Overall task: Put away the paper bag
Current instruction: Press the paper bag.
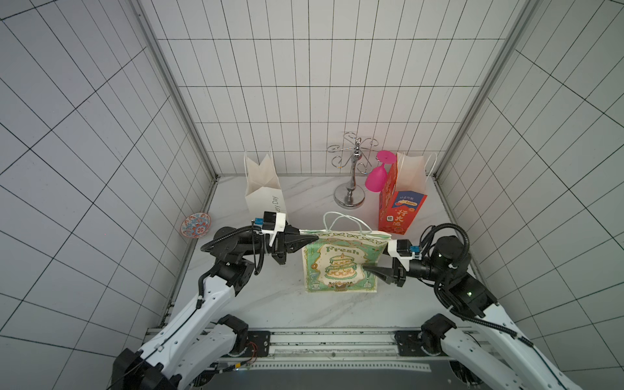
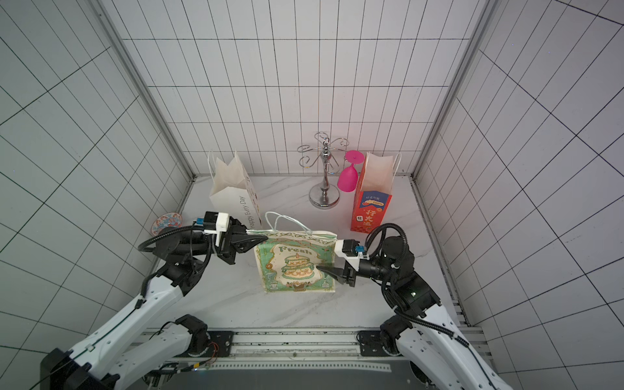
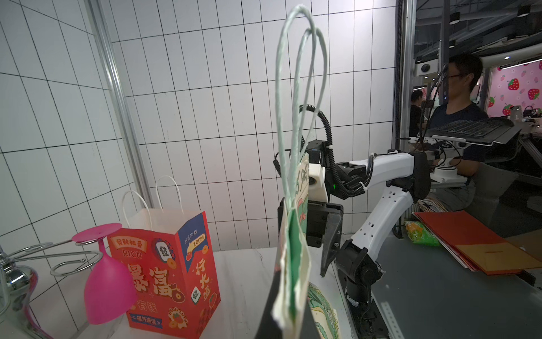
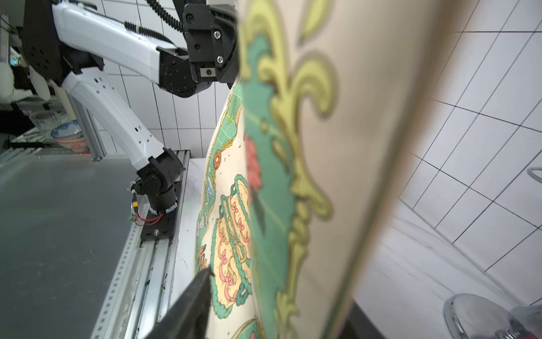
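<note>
1. Marble tabletop (image 1: 270,304): bounded on three sides by white tiled walls. All items below stand on it except items 5, 6 and 8.

2. Green paper bag (image 1: 339,266): printed "Fresh" with a tiered cake. It stands upright at the centre of the tabletop, between the two arms, with its printed face toward the arm bases. It is pressed nearly flat, and its twisted cord handles (image 3: 283,164) stand up from the rim.

3. White paper bag (image 1: 263,189): upright with its mouth open, at the rear left. Lettering "Happy Every Day" is legible in a top view.

4. Red paper bag (image 1: 400,209): upright and open, at the rear right.

5. Left gripper (image 1: 314,238): jaws together, clamped on the green bag's top rim at its left corner.

6. Right gripper (image 1: 370,263): jaws apart, straddling the green bag's right side edge. One finger lies across the printed face; the other is hidden behind the paper. Whether the pads press on the paper cannot be determined.

7. Chrome glass rack (image 1: 350,197): at the rear, between the white and red bags.

8. Pink goblet (image 1: 375,180): hangs inverted from a rack arm, just beside the red bag.

9. Patterned plate (image 1: 196,225): lies against the left wall.
</note>
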Controlling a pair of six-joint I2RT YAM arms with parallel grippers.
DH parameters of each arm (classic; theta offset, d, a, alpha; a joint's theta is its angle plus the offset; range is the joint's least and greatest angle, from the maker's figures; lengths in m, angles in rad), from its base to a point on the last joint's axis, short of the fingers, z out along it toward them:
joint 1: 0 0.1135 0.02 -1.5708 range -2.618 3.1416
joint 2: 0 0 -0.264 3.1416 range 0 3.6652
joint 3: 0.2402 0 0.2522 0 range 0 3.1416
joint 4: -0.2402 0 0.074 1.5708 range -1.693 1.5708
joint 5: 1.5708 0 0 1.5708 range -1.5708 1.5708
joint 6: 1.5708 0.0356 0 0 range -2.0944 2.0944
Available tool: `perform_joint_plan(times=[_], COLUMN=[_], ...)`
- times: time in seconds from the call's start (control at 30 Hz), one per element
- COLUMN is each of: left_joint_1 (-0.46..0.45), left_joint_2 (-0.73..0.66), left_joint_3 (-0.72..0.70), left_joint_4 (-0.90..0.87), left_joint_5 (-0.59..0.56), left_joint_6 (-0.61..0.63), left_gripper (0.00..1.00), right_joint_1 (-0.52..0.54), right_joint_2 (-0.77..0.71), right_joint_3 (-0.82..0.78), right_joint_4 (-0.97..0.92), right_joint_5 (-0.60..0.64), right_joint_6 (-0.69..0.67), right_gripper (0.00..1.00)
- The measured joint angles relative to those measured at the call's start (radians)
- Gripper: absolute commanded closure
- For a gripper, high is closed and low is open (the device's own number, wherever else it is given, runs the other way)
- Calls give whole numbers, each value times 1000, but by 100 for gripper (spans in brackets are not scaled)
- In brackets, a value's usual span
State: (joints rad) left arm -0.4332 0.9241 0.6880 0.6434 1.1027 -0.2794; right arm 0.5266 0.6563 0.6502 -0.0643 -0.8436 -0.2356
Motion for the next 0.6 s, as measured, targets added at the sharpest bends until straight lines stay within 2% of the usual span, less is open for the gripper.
perform_joint_plan(times=[0.07, 0.13, 0.2, 0.33, 0.4, 0.5, 0.6], left_joint_1=[0, 0, 0, 0, 0, 0, 0], left_joint_2=[6, 9, 10, 8, 4, -5, -12], left_joint_3=[-8, -11, -14, -23, -30, -42, -48], left_joint_4=[-6, -11, -13, -18, -26, -43, -51], left_joint_5=[-1, -4, -5, 1, 5, 14, 25], left_joint_6=[8, 16, 26, 43, 49, 56, 62], left_gripper=[100, 100, 100, 100, 100, 100, 100], right_joint_1=[11, 19, 24, 31, 31, 32, 32], right_joint_2=[28, 44, 42, 5, -29, -89, -125], right_joint_3=[11, 16, 16, 16, 16, 16, 16], right_joint_4=[2, 3, 6, 26, 25, 24, 40], right_joint_5=[-3, -3, -2, 33, 60, 102, 105], right_joint_6=[11, 19, 31, 56, 59, 59, 63], right_gripper=[66, 65, 46, 32, 29, 28, 34])
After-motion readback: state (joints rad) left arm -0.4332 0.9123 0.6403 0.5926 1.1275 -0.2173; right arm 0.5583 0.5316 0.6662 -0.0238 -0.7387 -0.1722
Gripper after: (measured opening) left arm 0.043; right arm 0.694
